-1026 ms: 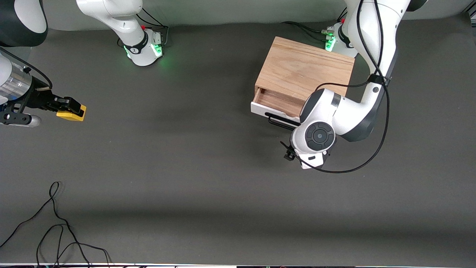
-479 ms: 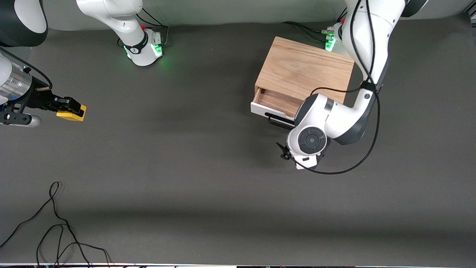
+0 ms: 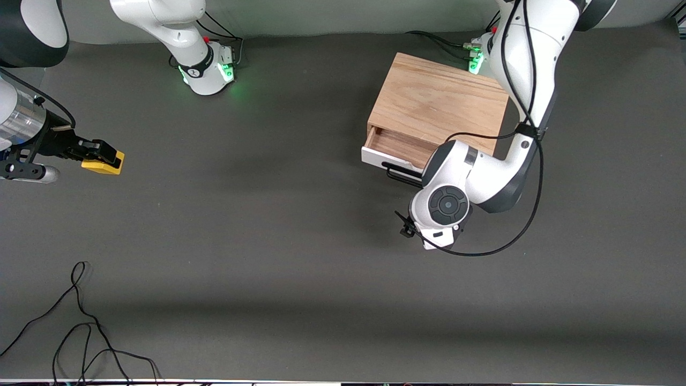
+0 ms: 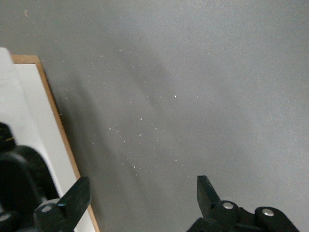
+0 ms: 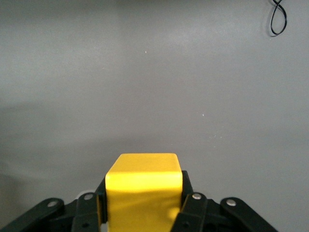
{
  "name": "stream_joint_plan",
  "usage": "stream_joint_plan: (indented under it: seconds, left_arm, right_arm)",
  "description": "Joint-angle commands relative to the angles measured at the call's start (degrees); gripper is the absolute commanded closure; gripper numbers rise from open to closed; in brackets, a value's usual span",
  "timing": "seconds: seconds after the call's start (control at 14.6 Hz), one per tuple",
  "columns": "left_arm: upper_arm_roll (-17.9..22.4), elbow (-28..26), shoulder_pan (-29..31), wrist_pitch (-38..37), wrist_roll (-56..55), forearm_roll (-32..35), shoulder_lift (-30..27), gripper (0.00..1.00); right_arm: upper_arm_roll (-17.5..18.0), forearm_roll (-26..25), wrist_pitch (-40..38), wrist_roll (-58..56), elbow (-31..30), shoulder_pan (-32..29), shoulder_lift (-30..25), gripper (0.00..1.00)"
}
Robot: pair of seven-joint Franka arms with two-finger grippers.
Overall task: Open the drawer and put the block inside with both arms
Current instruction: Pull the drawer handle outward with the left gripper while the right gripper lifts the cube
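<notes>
Right gripper [image 3: 104, 155] clamped on the yellow block [image 3: 103, 162] at frame's left edge, held ready for drop-off. Left gripper [image 4: 145, 203], fingers spread, empty, over the table just in front of the drawer [image 3: 396, 147] at upper right, part open; its wrist hides the handle's end.

Drawer partly open, block held at the right arm's end

We see the white-fronted drawer [image 3: 394, 150] pulled partway from its oak box; the yellow block [image 3: 103, 163] sits clamped between black fingers [image 5: 192, 205].
</notes>
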Motion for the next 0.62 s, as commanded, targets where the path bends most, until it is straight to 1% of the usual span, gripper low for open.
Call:
stream_joint_plan:
  seconds: [0.0,0.27,0.48,0.55]
  left_arm:
    - [0.2,3.0,-0.3,-6.6,-0.4,-0.1,-1.1,0.01]
    - [0.3,2.6,-0.6,-12.2,-0.4,0.1,-0.9,0.01]
    - [0.3,2.3,-0.6,-11.2,-0.4,0.1,-0.3,0.01]
    - [0.3,2.3,-0.6,-10.3,-0.3,0.2,0.7,0.01]
  right_arm:
    - [0.0,-0.8,-0.1,0.8,-0.1,0.4,-1.1,0.54]
    - [0.1,-0.8,-0.5,0.8,0.0,0.4,-1.2,0.54]
    - [0.1,-0.8,-0.5,0.8,0.2,0.3,-1.2,0.54]
    - [0.2,-0.8,-0.6,0.8,0.2,0.3,-1.2,0.54]
